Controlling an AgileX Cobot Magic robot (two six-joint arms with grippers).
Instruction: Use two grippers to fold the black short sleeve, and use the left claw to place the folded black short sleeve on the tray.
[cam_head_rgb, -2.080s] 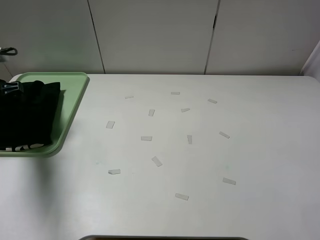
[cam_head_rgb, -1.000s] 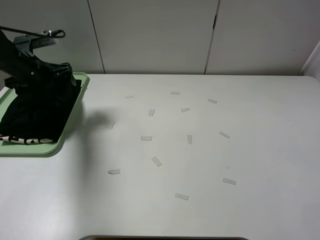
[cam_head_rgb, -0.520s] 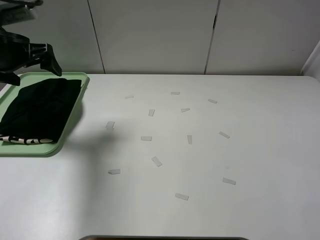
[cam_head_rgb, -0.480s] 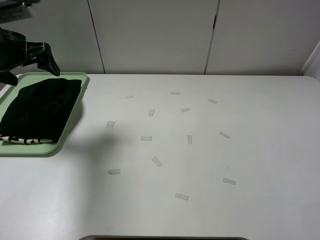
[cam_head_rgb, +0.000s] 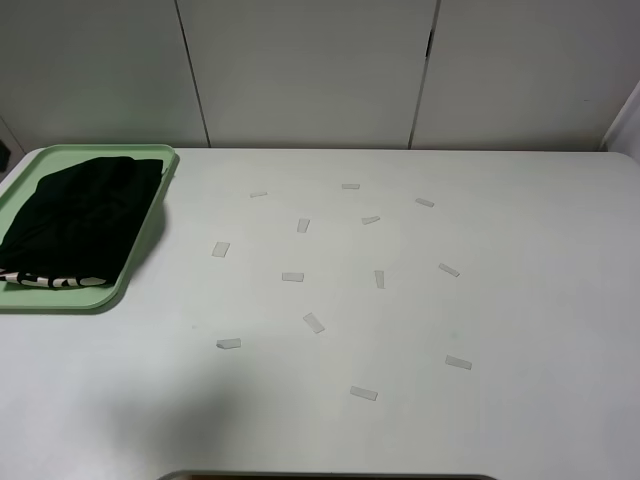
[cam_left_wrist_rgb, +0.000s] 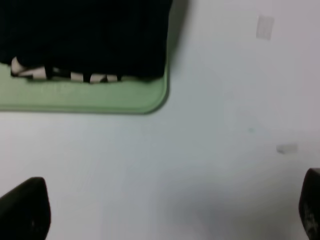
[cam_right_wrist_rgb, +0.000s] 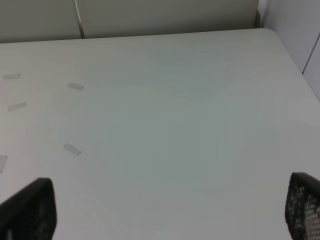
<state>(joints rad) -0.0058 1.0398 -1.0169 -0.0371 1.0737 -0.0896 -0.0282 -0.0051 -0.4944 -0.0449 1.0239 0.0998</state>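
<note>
Room spreads wide across the white surface (cam_head_rgb: 420, 330), where only small pale tape strips (cam_head_rgb: 314, 322) lie scattered, well apart. At the surface's far-left corner sits the tray (cam_head_rgb: 135, 265), its left side cut off by the exterior view's edge, holding the folded black short sleeve (cam_head_rgb: 80, 215) (pale letters along the near fold). The left gripper (cam_left_wrist_rgb: 165, 210) hangs above bare surface near the tray, jaws wide apart, holding nothing. The right gripper (cam_right_wrist_rgb: 170, 212) is likewise spread and empty.
</note>
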